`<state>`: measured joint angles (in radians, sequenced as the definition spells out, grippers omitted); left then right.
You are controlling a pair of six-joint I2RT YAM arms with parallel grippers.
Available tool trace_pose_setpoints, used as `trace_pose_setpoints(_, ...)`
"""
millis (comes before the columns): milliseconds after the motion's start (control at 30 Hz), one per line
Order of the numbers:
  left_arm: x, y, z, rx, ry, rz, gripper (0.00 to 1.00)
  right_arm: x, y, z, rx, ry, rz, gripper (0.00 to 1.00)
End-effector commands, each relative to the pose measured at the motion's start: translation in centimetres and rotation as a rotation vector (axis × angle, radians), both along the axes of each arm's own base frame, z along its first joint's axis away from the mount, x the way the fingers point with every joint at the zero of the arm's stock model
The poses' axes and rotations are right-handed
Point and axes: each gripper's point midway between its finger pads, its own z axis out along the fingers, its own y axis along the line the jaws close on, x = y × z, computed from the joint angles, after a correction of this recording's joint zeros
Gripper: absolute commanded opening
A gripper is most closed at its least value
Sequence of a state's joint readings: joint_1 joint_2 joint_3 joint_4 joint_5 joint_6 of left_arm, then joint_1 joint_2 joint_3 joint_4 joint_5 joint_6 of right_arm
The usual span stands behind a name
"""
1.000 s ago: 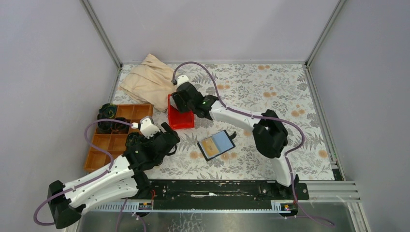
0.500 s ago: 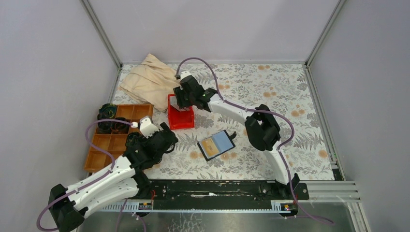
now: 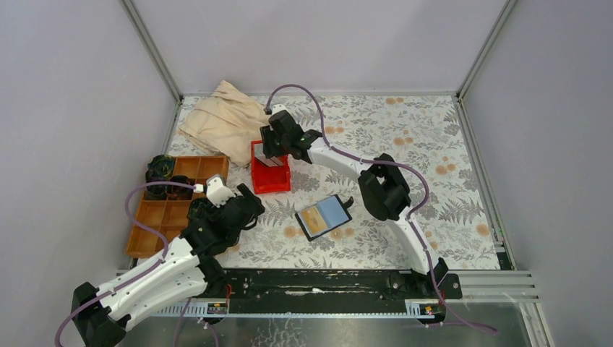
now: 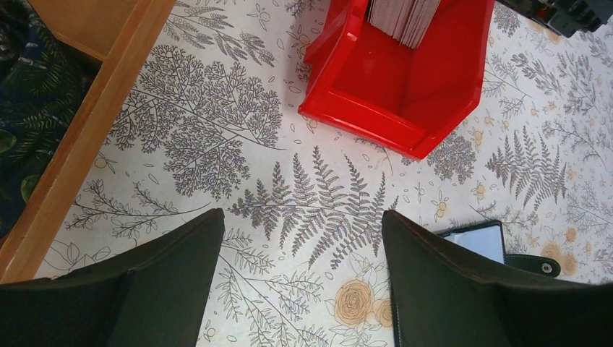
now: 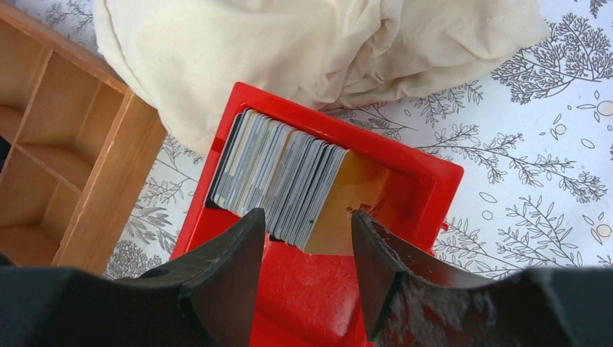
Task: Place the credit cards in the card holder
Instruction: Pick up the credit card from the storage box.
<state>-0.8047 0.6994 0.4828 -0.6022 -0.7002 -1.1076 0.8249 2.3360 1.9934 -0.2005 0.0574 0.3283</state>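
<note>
Standing on edge in a tight stack, the credit cards (image 5: 278,184) fill the far end of the red bin (image 5: 416,170), with a tan one leaning at the stack's front. The card holder (image 3: 323,216) lies open on the desk (image 3: 405,137), apart from the bin on its near right side. A tan card and a blue one show on its inner faces. The right tool (image 5: 307,220) hangs over the bin with its fingers apart, the left one over the middle of the stack, the right one over the tan card; whether they touch the cards I cannot tell. The left tool (image 4: 303,231) is spread wide and empty above bare desk, between the brown tray (image 3: 170,210) and the card holder. The right wrist view shows the cards' separate edges and the cream cloth (image 5: 325,50) against the bin's far rim. The left wrist view catches only a corner of the holder and its clasp tab (image 4: 538,266). The top view alone shows both arms.
</note>
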Motion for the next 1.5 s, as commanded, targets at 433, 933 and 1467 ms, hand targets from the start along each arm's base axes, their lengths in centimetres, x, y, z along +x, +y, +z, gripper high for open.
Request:
trace_pose_setpoints(433,1.0,0.2,-0.6,-0.005,-0.029,0.023,0.87,1.1,1.0,0.4,0.11,0.069,-0.023,0.43)
trace_pose_setpoints(933,0.8,0.4,-1.0,-0.022,-0.024,0.023,0.87,0.1,1.4,1.4,0.158,0.103,-0.009,0.19)
trace_pose_setpoints(1467,0.9,0.3,-0.7,-0.029,-0.025,0.017,0.87,-1.3,2.0,4.4,0.154,0.058,0.006,0.05)
